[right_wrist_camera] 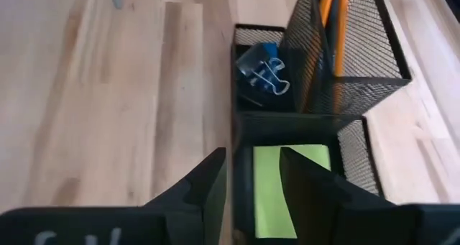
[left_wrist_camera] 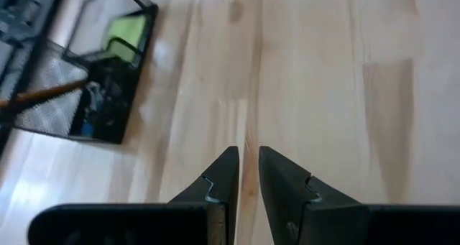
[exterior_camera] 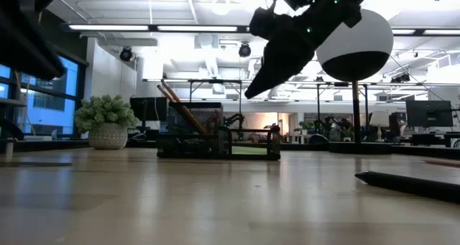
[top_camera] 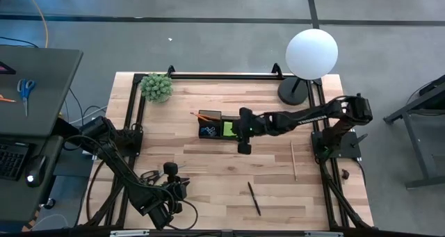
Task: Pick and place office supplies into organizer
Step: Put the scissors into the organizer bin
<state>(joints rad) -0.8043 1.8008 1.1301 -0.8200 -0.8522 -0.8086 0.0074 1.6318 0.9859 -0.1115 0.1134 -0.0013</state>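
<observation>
At the table's centre in the high view, the organizer (top_camera: 214,126) already holds a lime-green sticky-note pad (right_wrist_camera: 290,187), blue clips (right_wrist_camera: 260,72) and an orange pencil (right_wrist_camera: 329,29); the right gripper (right_wrist_camera: 251,184) hovers at its four o'clock, fingers apart and empty; the left gripper (left_wrist_camera: 246,184), nearly shut and empty, waits at seven; a dark pen (top_camera: 254,198) at five and a wooden pencil (top_camera: 293,160) at three remain; the scissors near the left arm are hard to make out.

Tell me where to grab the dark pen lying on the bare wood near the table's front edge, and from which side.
Grip the dark pen at mid-length, coming straight down from above. It lies flat and slightly slanted on the table with nothing beside it, so the fingers should probably straddle its thin shaft crosswise. The right gripper, hovering by the organizer, looks nearer than the left gripper.
</observation>
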